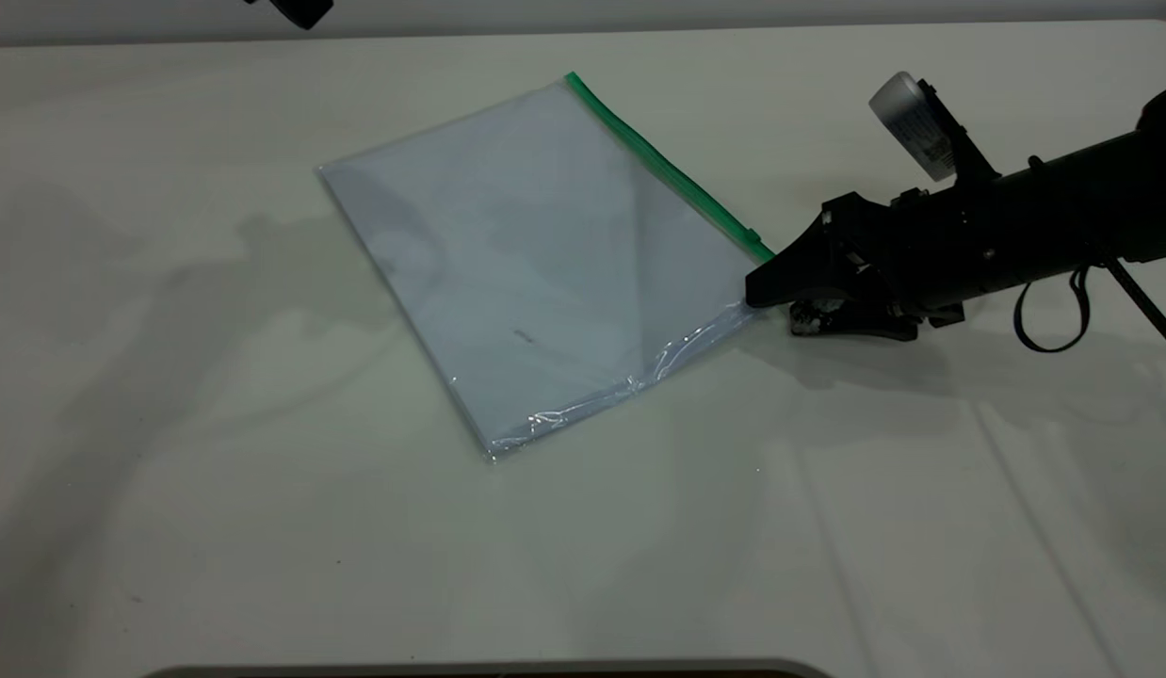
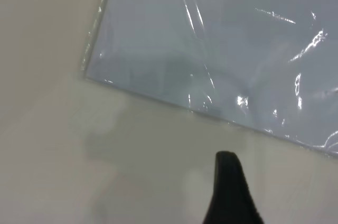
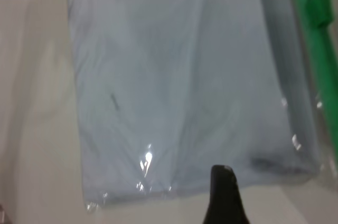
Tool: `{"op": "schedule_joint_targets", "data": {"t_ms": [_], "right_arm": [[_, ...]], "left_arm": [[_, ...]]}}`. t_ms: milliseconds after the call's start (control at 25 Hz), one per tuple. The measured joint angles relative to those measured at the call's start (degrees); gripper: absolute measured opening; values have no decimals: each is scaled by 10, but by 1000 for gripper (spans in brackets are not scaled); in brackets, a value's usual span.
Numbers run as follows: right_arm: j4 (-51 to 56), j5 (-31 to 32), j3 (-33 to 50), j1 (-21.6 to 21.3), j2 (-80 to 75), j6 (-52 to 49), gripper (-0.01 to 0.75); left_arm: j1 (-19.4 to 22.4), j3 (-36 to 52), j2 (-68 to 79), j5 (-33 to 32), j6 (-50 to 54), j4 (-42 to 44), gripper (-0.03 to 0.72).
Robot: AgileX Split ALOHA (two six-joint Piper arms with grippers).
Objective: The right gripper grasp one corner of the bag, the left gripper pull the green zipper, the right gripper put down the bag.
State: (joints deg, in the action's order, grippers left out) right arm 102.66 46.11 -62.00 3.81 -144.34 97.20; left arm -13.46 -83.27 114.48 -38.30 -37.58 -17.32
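Bag (image 1: 536,273), flat clear plastic with a green zipper (image 1: 668,169), lies on the white table (image 1: 263,565). Black right gripper (image 1: 767,287) reaches its corner (image 1: 748,306); jaws open. First step: it must clamp that corner.

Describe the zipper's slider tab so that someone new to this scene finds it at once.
On the white table lies a clear bag of white sheets. A green zipper runs along its long edge facing the right gripper. The slider tab is the small green bump on that strip, near the end by the gripper.
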Motion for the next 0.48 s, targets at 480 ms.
{"op": "schedule_joint_targets", "data": {"t_ms": [480], "right_arm": [[0, 25, -58, 22, -36, -18, 531]], "left_arm": [[0, 0, 0, 4, -2, 0, 567]]}}
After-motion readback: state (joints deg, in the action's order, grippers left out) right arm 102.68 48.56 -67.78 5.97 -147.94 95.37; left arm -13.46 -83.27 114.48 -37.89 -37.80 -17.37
